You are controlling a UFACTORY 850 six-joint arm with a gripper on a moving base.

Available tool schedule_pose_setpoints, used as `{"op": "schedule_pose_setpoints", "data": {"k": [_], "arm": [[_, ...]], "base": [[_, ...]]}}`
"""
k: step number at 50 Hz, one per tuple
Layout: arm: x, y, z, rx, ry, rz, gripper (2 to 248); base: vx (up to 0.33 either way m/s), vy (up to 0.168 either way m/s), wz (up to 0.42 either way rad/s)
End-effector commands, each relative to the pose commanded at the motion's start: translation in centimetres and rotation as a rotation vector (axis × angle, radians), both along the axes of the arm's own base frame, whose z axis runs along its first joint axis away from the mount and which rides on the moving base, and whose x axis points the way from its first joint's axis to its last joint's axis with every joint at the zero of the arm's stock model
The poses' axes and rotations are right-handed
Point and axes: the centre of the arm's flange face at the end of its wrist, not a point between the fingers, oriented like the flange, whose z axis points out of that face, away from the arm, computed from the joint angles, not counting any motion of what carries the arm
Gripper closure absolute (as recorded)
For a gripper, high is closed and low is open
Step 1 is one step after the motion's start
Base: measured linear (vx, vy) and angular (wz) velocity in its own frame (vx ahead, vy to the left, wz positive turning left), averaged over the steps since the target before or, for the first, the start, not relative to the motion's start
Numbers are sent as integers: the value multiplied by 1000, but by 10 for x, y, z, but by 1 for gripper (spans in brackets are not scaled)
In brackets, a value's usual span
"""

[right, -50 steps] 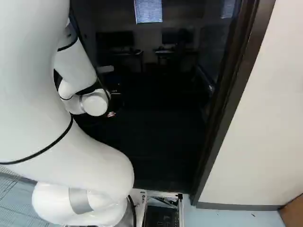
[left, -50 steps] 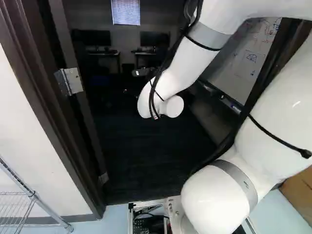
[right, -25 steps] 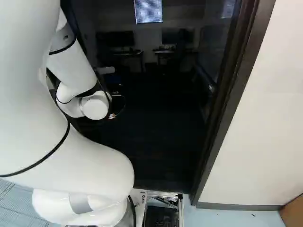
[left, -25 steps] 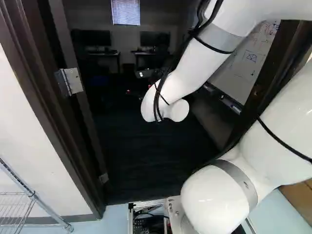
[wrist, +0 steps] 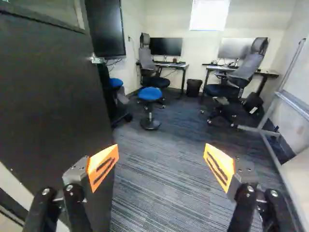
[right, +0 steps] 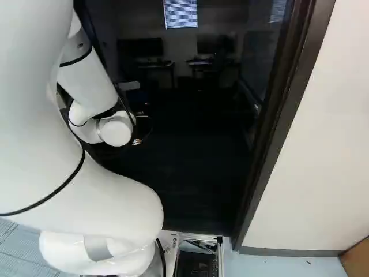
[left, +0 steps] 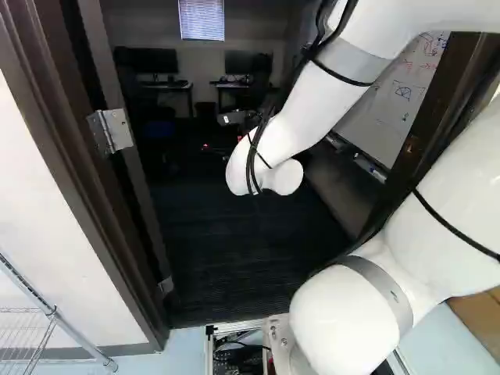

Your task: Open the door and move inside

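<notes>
Reaches with the white arm into the doorway, inside the dark frame. Holds the gripper above the carpet, jaws spread wide apart, orange pads facing each other. Shows the dark door standing open beside the gripper, with a metal handle near its far edge. Looks ahead to a blue stool on the carpet, then to a near-side chair and a far-side chair, each by a tabletop with a monitor. Puts a black bin between the two chairs, under a bright window. Shows a whiteboard along the right of the left base view. Cannot tell whether door and gripper touch.
</notes>
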Motion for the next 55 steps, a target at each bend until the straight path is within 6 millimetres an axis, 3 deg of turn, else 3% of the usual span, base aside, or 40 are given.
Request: {"op": "schedule_pose_setpoints", "data": {"k": [29, 45, 55], "arm": [[0, 0, 0, 0, 0, 0, 3], [0, 0, 0, 0, 0, 0, 3], [0, 0, 0, 0, 0, 0, 3]], "base": [[-8, -3, 2], [1, -59, -293], [1, -4, -21]]}}
